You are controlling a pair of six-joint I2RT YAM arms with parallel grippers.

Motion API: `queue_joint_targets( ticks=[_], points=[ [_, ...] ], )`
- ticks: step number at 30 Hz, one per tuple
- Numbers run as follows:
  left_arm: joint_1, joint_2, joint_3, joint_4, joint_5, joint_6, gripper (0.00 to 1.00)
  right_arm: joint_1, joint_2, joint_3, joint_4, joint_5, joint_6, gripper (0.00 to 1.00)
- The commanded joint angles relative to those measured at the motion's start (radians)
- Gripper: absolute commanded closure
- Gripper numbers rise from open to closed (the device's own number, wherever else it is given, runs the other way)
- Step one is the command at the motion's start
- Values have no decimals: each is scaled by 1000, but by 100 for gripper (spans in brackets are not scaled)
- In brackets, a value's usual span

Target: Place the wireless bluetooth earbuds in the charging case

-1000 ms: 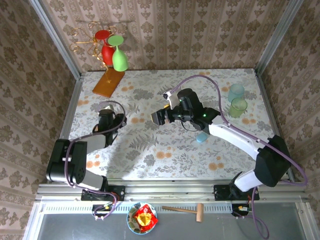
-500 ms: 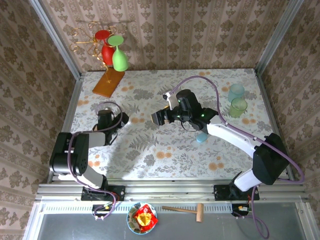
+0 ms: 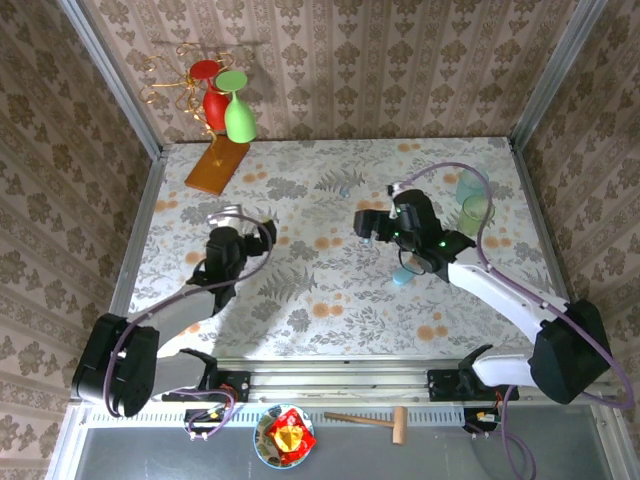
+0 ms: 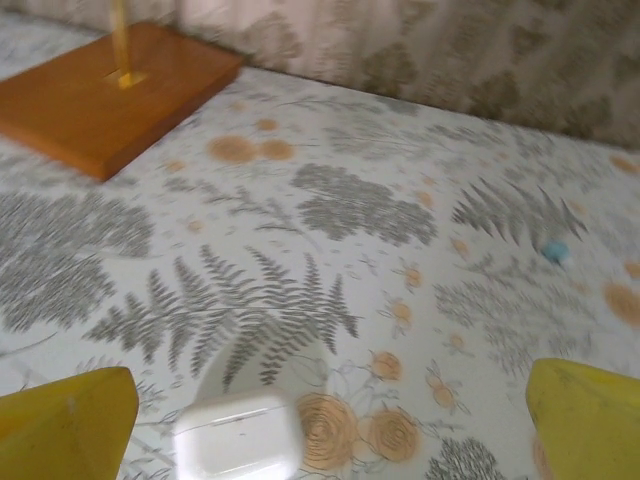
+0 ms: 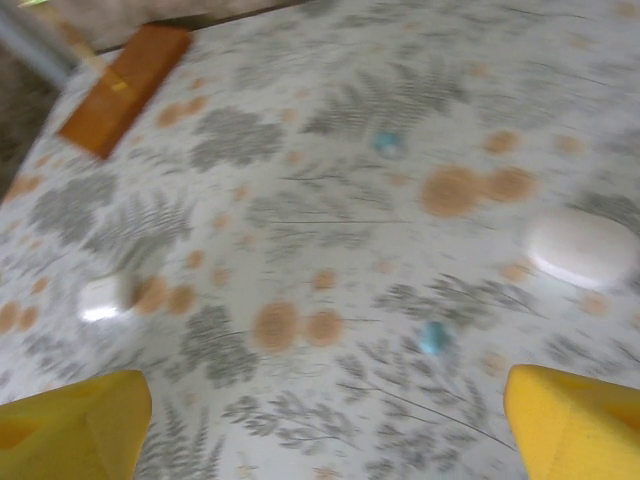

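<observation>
Left claw spread wide, gripping nothing. White charging case lay shut on floral worktop, close to claw's left-hand finger in left wrist view. Right claw also wide open and empty. 2 light-blue bits lay loose on worktop, far earbud and near earbud, both well apart from case. White pebble-shaped piece lay off to the right.

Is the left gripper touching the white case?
Apart. The left wrist view shows the white case lying between the open fingers of the left gripper, tablecloth visible either side.
</observation>
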Motion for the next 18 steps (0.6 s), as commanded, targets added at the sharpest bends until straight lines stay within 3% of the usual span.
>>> queue_joint_targets(
  ticks=[1,5,7,12,18],
  points=[
    [-112,56,-13,210,-43,323,0,-68,-47,-55,-111,92,170,9],
    [-254,182,-19,438,13,585,0,-133,-27,-50,-298,144,308,10],
    [-303,237,-13,516,41,650,0,-145,-9,-44,-378,157,349,11],
    [-336,296,13,559,85,634,0,-143,36,-68,-506,179,498,22],
    [-338,305,9,570,93,628,0,-96,108,-85,-468,142,574,25]
  ],
)
